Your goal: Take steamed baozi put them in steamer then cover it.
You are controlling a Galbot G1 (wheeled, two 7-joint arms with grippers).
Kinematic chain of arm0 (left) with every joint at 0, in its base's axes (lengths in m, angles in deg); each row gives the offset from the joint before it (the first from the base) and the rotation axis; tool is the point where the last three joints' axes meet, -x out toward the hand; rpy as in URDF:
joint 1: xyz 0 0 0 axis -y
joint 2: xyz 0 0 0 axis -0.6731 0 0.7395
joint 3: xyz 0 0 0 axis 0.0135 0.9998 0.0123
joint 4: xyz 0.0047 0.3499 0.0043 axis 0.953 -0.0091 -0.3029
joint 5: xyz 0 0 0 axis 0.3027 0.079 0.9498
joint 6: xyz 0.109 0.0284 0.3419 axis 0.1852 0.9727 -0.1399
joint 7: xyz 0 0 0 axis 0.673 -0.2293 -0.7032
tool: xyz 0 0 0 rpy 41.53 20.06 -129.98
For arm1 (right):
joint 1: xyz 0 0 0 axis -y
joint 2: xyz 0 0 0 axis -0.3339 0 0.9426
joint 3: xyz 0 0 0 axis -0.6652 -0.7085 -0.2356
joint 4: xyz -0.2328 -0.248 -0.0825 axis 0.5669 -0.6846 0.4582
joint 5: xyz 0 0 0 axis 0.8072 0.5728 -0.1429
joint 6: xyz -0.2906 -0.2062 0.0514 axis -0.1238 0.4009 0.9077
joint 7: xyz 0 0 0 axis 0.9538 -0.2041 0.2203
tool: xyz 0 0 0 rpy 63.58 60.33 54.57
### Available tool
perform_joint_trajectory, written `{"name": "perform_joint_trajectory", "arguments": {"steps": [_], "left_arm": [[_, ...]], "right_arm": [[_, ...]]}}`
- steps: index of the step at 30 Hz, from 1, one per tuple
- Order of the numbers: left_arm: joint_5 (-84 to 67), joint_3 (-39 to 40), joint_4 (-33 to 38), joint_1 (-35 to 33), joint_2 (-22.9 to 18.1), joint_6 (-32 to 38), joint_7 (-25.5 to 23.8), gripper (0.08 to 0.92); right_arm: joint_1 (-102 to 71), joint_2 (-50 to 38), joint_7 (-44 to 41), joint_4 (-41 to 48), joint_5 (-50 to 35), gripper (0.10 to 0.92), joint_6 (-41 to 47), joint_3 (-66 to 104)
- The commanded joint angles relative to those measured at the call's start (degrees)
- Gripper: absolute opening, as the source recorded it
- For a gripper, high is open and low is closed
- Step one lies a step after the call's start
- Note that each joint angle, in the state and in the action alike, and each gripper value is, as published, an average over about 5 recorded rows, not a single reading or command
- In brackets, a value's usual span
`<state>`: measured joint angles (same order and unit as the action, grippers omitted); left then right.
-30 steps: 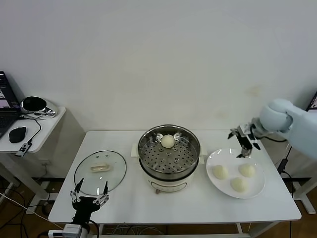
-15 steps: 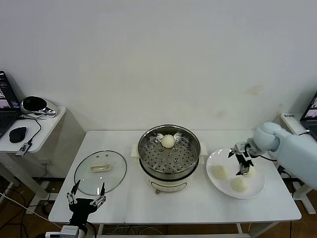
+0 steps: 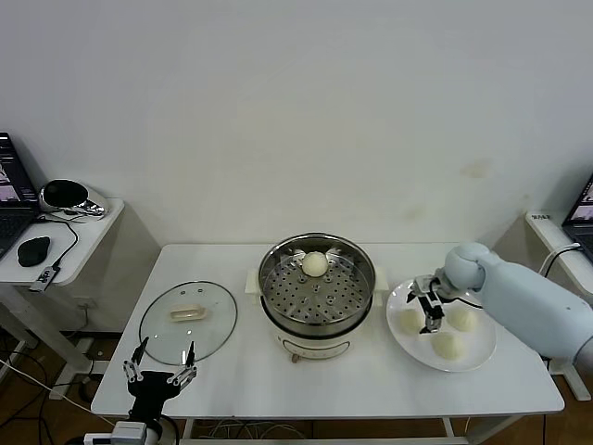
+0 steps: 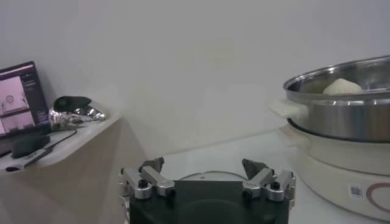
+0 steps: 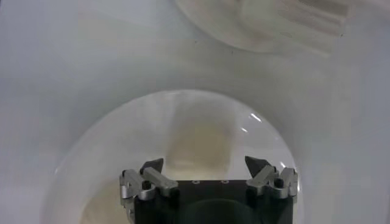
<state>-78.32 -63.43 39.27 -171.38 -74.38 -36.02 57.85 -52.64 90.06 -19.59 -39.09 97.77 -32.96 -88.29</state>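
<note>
I read this as the second pick: one steamed baozi (image 3: 314,264) already sits at the far edge of the steamer (image 3: 316,289), well to the left of my right gripper (image 3: 430,312), and three more wait on the white plate (image 3: 473,357) underneath that gripper. The table (image 3: 278,371) carries everything, with the cover (image 3: 188,321) lying flat far off to the left, just beyond my left gripper (image 3: 161,367), which is parked at the near edge with its fingers spread and nothing in them. The right gripper hangs over the plate's left part, fingers apart and empty, the nearest bun (image 3: 410,321) just to its left and the other two (image 3: 460,318) (image 3: 446,345) to its right and nearer me. Next I would centre over one bun, drop and close gently; these look soft. The steamer's raised rim is the obstacle on the carry, and the neighbouring buns crowd the fingers.
</note>
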Motion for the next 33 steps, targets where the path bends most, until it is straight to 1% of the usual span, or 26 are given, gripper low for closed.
{"name": "perform_joint_trajectory", "arguments": {"steps": [1, 3, 8, 13, 19, 22, 25, 29, 33], "left_arm": [[0.08, 0.10, -0.08, 0.04, -0.14, -0.05, 0.01, 0.823], [0.14, 0.14, -0.03, 0.05, -0.21, -0.04, 0.01, 0.823], [0.26, 0.12, 0.09, -0.05, -0.27, -0.02, 0.01, 0.823], [0.24, 0.04, 0.35, -0.16, -0.30, -0.01, 0.02, 0.823], [0.24, 0.38, 0.30, 0.07, -0.09, -0.05, -0.05, 0.823], [0.23, 0.86, 0.16, 0.52, 0.06, -0.10, -0.08, 0.823], [0.13, 1.34, -0.03, 0.98, 0.32, -0.14, -0.09, 0.823], [-0.25, 1.34, -0.33, 1.48, 0.95, -0.25, -0.04, 0.823], [-0.67, 0.94, -0.28, 1.64, 1.46, -0.37, 0.00, 0.823]], "right_arm": [[-1.28, 2.55, 0.01, 3.01, 1.22, 0.775, 0.00, 0.93], [-1.38, 2.70, -0.01, 3.06, 1.17, 0.743, 0.04, 1.05], [-1.43, 2.90, -0.27, 3.07, 1.34, 0.634, 0.35, 1.33], [0.24, 1.16, -1.18, 1.14, 0.55, 0.578, 0.75, 0.65], [9.30, -5.32, -3.16, -6.46, -6.17, 0.569, 3.93, -2.90], [16.83, -8.57, -3.79, -10.64, -10.72, 0.572, 6.09, -5.95], [25.71, -9.97, -3.93, -14.09, -15.59, 0.579, 7.58, -10.68], [38.90, -7.60, -3.00, -17.67, -22.98, 0.585, 10.05, -18.64], [45.34, -0.83, -0.58, -19.47, -30.06, 0.587, 13.22, -23.34]]}}
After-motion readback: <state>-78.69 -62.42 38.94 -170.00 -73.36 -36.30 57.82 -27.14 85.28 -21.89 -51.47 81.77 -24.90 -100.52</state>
